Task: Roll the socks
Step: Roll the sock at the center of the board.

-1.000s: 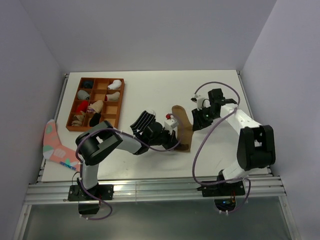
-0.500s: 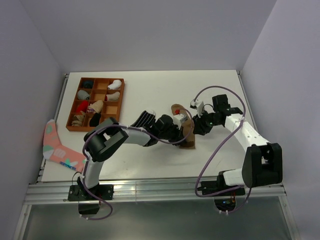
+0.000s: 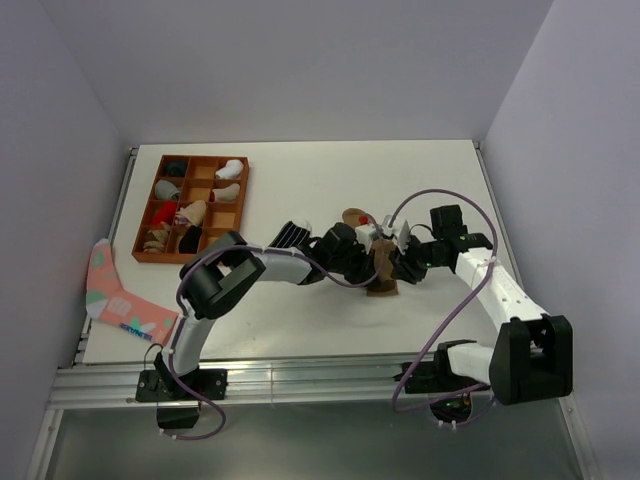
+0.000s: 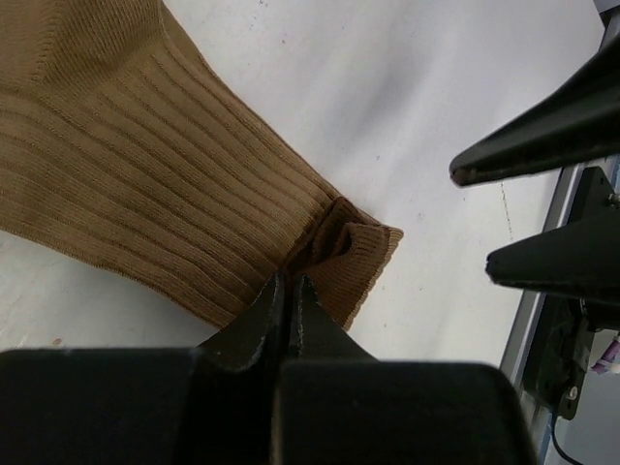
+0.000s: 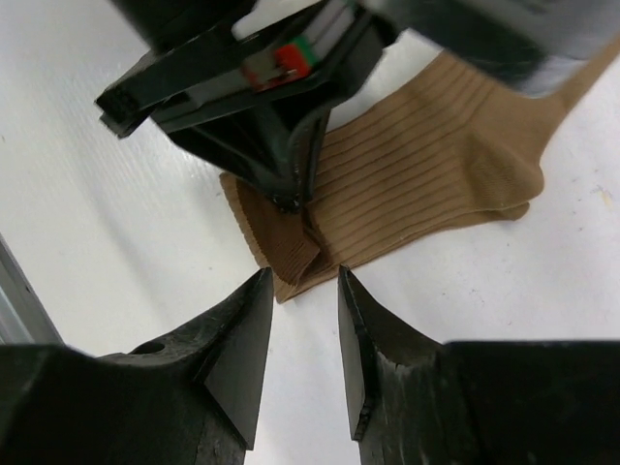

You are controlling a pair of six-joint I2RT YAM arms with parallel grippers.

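In the centre of the top view, the tan sock (image 3: 383, 284) lay flat on the white table (image 3: 300, 180), its length running from upper left to lower right. The left tool (image 4: 288, 291) was pressed shut on a corner of the ribbed cuff, and the fabric there was bunched into a small fold between its tips. In the right wrist view that same pinch sat at the frame's middle, with the sock (image 5: 436, 165) spreading away to the upper right. The right tool (image 5: 302, 278) held nothing. Its two fingers stood partly apart, pointing at the folded cuff edge from just beside it, with bare table under them. The black sock with white stripes (image 3: 290, 233) lay left of centre, partly hidden by the left arm. A brown tray (image 3: 243, 205) of sock bundles sat at the upper left, and a pink sock (image 3: 115, 290) lay at the table's left edge.
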